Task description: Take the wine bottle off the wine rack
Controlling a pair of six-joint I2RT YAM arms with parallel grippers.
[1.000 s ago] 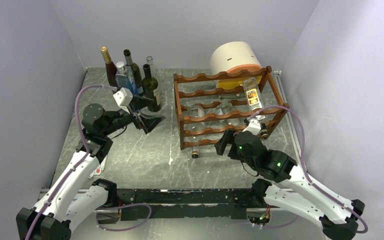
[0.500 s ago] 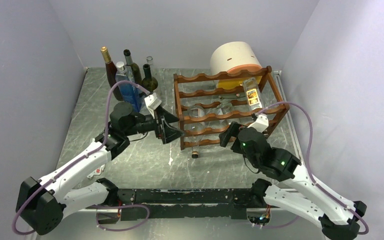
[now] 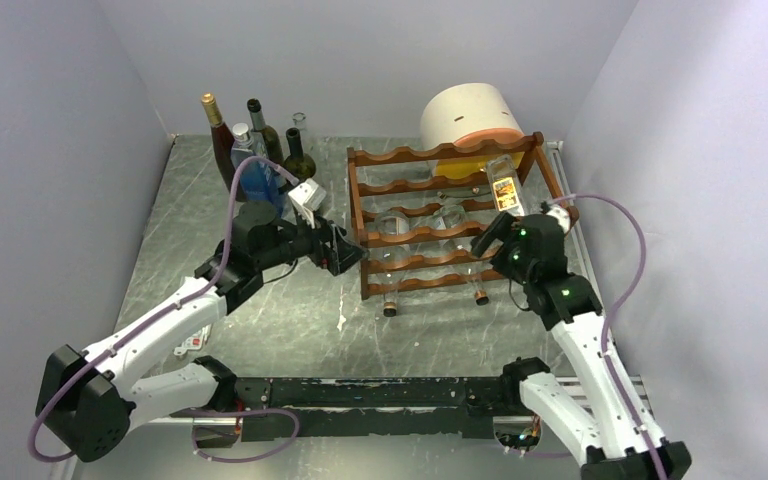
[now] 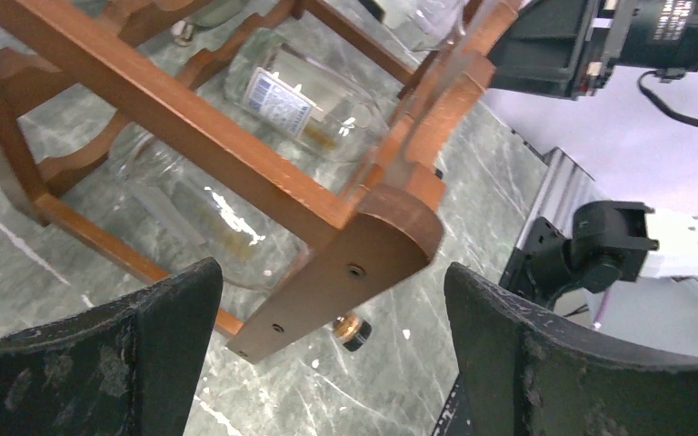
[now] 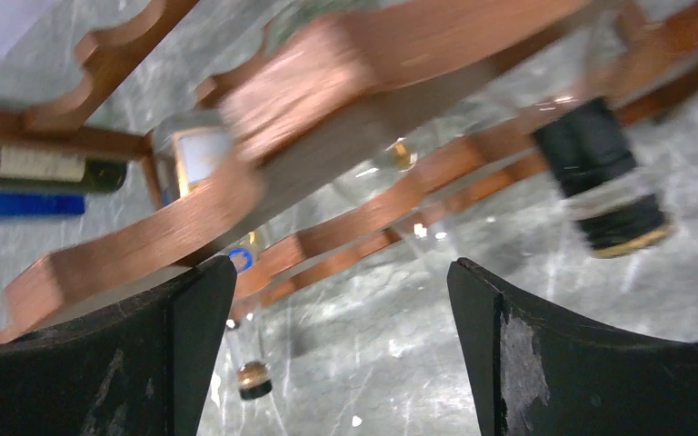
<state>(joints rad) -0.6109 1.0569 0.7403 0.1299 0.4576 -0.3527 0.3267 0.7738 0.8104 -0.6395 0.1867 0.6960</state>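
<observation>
The reddish-brown wine rack [image 3: 455,215] stands right of centre with clear wine bottles lying in its tiers. An orange-labelled bottle [image 3: 505,190] lies on the top tier at the right, and two necks [image 3: 390,300] poke out at the front. My left gripper [image 3: 345,252] hovers open at the rack's left end. In the left wrist view the end post [image 4: 354,263] sits between its fingers [image 4: 100,354], and a labelled clear bottle [image 4: 309,100] lies beyond. My right gripper [image 3: 497,240] is open at the rack's right front, with blurred rails [image 5: 282,100] and a black-capped neck [image 5: 600,182] ahead.
Several upright bottles [image 3: 260,150] stand at the back left, just behind the left arm. A white-and-orange cylinder [image 3: 470,115] sits behind the rack. Grey walls close in on three sides. A black rail [image 3: 360,393] runs along the near edge.
The left arm lowered and moved a little toward the rack's left end. The right arm lifted and moved right and back, toward the rack's right end. Both grippers stayed open.
</observation>
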